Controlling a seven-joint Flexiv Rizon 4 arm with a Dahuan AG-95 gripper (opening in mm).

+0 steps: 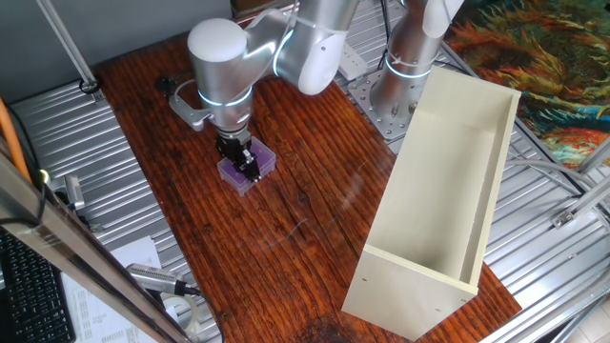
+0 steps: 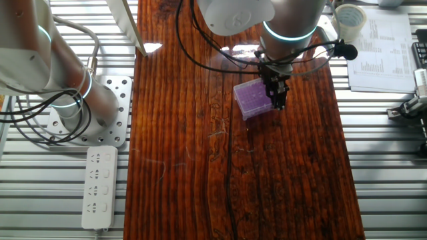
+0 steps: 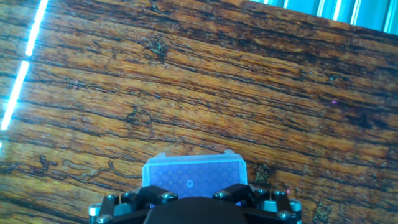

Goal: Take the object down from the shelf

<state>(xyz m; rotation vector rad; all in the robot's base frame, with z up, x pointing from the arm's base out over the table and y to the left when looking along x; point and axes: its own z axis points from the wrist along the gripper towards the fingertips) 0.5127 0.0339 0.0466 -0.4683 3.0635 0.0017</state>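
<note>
The purple box (image 1: 231,172) lies on the wooden table (image 1: 305,238), left of the middle. It also shows in the other fixed view (image 2: 252,99) and at the bottom of the hand view (image 3: 193,172), pale dots on top. My gripper (image 1: 249,168) comes straight down on the box's near-right end, and its narrow black fingers (image 2: 277,93) are closed on that end. In the hand view only the finger bases show. The cream shelf (image 1: 448,191) stands on the right of the table, open face up, with nothing in it, well apart from the box.
A second arm's base (image 1: 405,86) stands behind the shelf. A power strip (image 2: 98,187) lies on the metal bench. A tape roll (image 2: 349,20) and papers (image 2: 383,50) lie beyond the table's left edge. A cable (image 2: 200,53) hangs near the arm.
</note>
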